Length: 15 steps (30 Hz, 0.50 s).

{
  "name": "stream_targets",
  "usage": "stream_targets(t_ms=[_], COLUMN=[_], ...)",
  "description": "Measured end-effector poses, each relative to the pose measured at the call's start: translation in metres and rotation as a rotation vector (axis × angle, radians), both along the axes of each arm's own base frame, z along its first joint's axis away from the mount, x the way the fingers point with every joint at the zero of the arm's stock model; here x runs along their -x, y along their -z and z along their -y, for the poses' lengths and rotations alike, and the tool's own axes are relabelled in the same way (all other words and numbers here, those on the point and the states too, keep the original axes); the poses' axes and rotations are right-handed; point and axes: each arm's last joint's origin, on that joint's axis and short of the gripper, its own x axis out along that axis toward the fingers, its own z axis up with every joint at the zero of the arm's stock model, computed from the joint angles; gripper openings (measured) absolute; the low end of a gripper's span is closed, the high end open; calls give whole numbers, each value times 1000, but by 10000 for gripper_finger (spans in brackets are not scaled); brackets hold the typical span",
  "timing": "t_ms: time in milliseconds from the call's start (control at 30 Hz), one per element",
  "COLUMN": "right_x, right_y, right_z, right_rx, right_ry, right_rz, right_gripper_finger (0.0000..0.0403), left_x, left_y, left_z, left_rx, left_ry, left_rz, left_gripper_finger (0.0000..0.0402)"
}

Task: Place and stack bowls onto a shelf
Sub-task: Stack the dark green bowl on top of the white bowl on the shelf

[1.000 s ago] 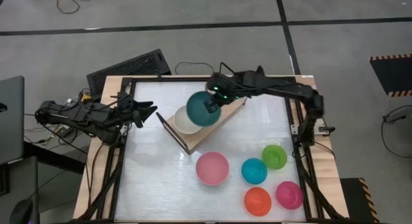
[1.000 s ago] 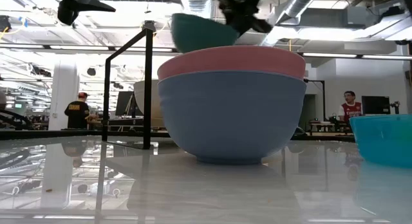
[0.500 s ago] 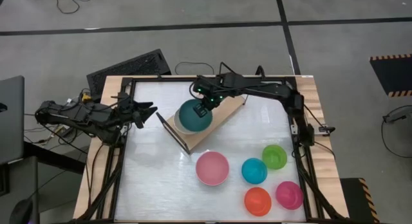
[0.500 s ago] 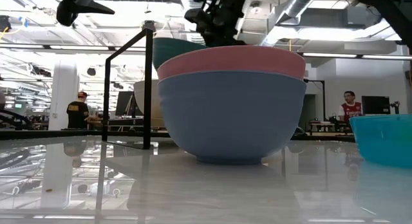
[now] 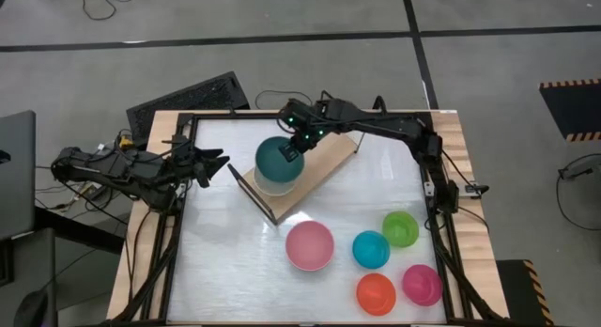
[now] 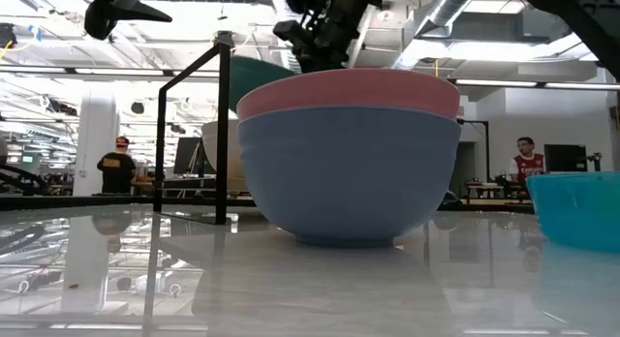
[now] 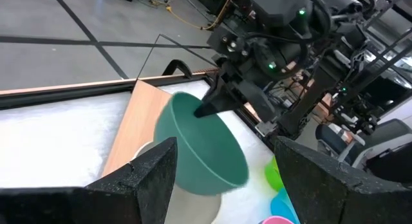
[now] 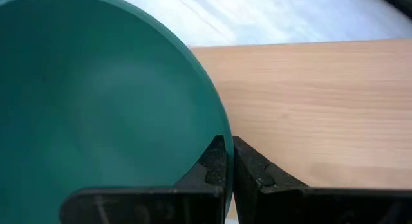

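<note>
Teal bowl (image 5: 277, 159), pinched at its rim by the right gripper (image 5: 295, 149), hangs over the white bowl (image 5: 269, 185) on the shelf (image 5: 324, 167); next, lower and release.

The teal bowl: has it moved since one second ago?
Yes. The teal bowl went left along the shelf, now over the white bowl.

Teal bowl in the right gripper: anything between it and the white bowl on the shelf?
Nothing visible. The right gripper pinches the teal bowl's rim and holds it tilted directly over the white bowl on the shelf. The left gripper waits off to the side.
</note>
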Motion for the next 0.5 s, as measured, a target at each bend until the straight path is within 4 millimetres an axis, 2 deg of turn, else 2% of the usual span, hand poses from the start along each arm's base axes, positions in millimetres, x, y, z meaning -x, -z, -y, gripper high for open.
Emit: stream_targets(t_ms=[267, 500], right_x=[-2, -21], right_y=[1, 27], right_z=[-1, -5], right_rx=[0, -9], right_ry=[-5, -22], right_rz=[8, -8], right_gripper_finger=[27, 27], left_x=[0, 0], left_y=[0, 0], left_z=[0, 0], left_rx=[0, 0], left_ry=[-1, -1], left_rz=[0, 1], left_gripper_finger=[245, 245])
